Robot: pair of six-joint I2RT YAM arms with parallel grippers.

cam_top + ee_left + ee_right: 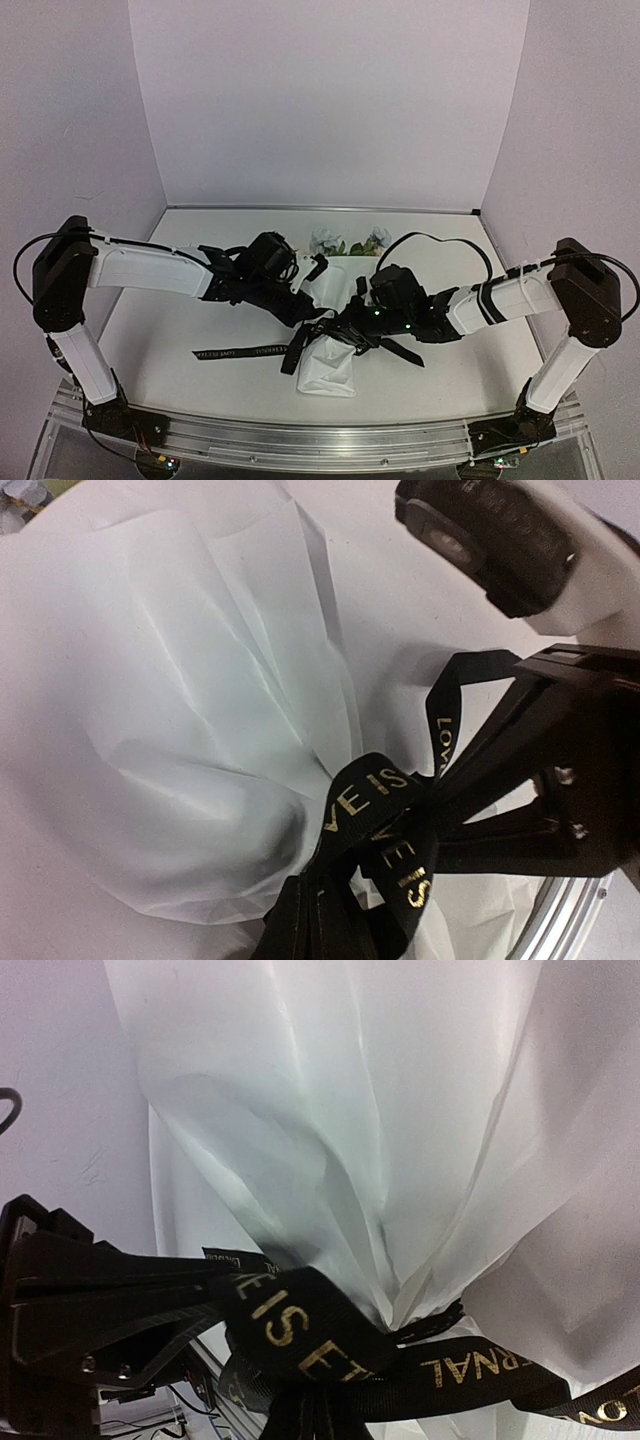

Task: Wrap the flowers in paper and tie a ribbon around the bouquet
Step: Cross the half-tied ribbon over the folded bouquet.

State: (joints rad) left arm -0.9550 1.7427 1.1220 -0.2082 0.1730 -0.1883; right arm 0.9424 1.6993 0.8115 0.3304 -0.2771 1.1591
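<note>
The bouquet lies on the table, a white paper (330,372) cone with pale blooms of the flowers (326,240) and green leaves at its far end. The black ribbon (240,353) with gold lettering is cinched round the cone's middle. One tail trails left across the table. My left gripper (312,312) reaches in from the left, and in the left wrist view it (320,925) is shut on a ribbon (375,790) loop over the gathered paper (180,730). My right gripper (348,328) comes from the right, and in its wrist view it (320,1415) is shut on the ribbon (290,1325) at the pinched paper (400,1110).
The two grippers meet almost tip to tip over the bouquet's waist. The right gripper's black body (560,790) fills the right of the left wrist view. A metal rail (320,440) runs along the near table edge. Pale walls close in the back and sides.
</note>
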